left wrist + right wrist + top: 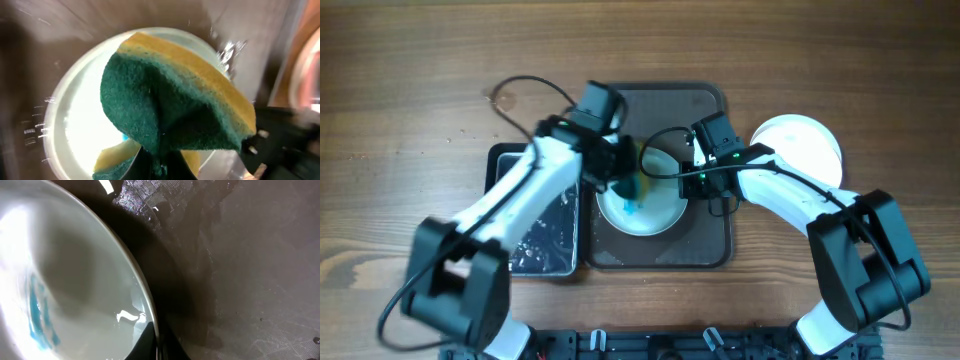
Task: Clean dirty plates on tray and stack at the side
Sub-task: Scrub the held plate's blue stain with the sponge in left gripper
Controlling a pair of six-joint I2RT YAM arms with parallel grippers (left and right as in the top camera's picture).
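Note:
A white plate (655, 208) with a teal-blue smear (629, 206) lies on the dark tray (710, 250). My left gripper (623, 180) is shut on a green and yellow sponge (638, 184) and holds it over the plate's left part. In the left wrist view the sponge (175, 100) folds out of the gripper (160, 167) and covers much of the plate (75, 115). My right gripper (692, 181) is shut on the plate's right rim. The right wrist view shows its fingers (146, 342) astride the rim of the plate (75, 275), where the smear (40, 315) is visible.
A white plate (807, 148) sits on the wooden table to the right of the tray. A glossy black basin (545, 235) with water lies just left of the tray, under my left arm. The tray's surface (250, 280) is wet.

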